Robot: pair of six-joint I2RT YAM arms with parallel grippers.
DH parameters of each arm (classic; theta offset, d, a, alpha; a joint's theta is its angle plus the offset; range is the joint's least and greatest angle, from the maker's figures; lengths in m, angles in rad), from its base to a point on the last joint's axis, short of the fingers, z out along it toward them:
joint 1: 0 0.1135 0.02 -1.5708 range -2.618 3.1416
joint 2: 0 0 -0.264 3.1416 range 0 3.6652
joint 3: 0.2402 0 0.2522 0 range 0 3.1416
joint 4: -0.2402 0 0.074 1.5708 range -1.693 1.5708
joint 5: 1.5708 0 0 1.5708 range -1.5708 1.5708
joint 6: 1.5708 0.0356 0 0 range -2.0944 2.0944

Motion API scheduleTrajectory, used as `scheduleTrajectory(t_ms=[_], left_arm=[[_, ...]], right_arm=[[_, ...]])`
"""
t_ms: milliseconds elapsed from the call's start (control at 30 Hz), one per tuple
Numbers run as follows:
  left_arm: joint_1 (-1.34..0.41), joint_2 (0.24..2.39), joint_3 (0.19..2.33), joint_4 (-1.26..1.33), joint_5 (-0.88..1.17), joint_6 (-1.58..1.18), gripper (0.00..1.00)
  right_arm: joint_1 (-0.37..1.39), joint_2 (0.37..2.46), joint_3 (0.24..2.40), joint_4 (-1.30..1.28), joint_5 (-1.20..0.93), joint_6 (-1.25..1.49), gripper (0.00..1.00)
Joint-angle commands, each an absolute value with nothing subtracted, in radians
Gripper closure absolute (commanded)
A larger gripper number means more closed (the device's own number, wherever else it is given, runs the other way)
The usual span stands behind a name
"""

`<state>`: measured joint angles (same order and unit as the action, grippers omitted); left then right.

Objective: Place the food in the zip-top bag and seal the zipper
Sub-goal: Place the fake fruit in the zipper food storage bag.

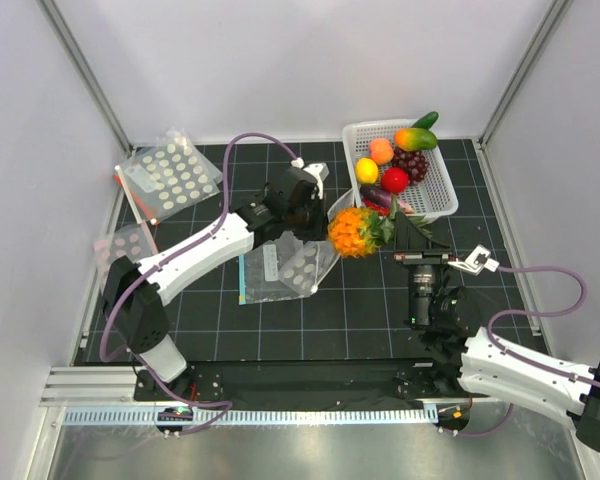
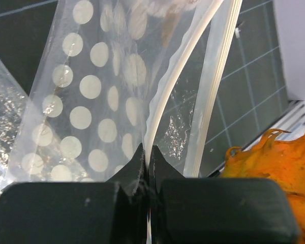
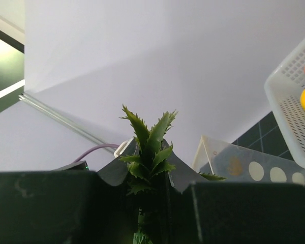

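The dotted zip-top bag point(image 1: 302, 266) lies mid-table with its mouth lifted. My left gripper point(image 1: 325, 210) is shut on the mouth edge; in the left wrist view the jaws point(image 2: 147, 152) pinch the pale zipper strip point(image 2: 160, 107). My right gripper point(image 1: 392, 233) is shut on the green crown point(image 3: 148, 145) of the orange pineapple point(image 1: 354, 232) and holds it just right of the bag's mouth. The pineapple's body also shows in the left wrist view point(image 2: 277, 162). The round red fruit point(image 1: 395, 180) and the purple eggplant point(image 1: 376, 196) lie in the white basket point(image 1: 442, 195).
The basket at the back right also holds a peach, a lemon, a mango and dark grapes. A plain clear bag with a blue edge point(image 1: 260, 272) lies under the dotted one. Two more dotted bags point(image 1: 170, 175) point(image 1: 126, 244) lie at the left wall.
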<state>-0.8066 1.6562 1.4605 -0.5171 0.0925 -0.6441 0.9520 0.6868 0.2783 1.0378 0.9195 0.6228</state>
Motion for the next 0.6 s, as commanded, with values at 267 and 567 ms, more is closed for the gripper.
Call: scheduleTrajectory(t_ms=[267,567], left_arm=[[-0.822,1.591,1.471,-0.169,0.367,-0.923,1.00],[-0.805,1.585,1.369,-0.092,0.341,-0.945,1.00]], right_arm=[[0.956,0.555,0.383,1.026,0.816,0.686,0.99],[0.953,0.610,0.331,1.098,0.893,0.672,0.99]])
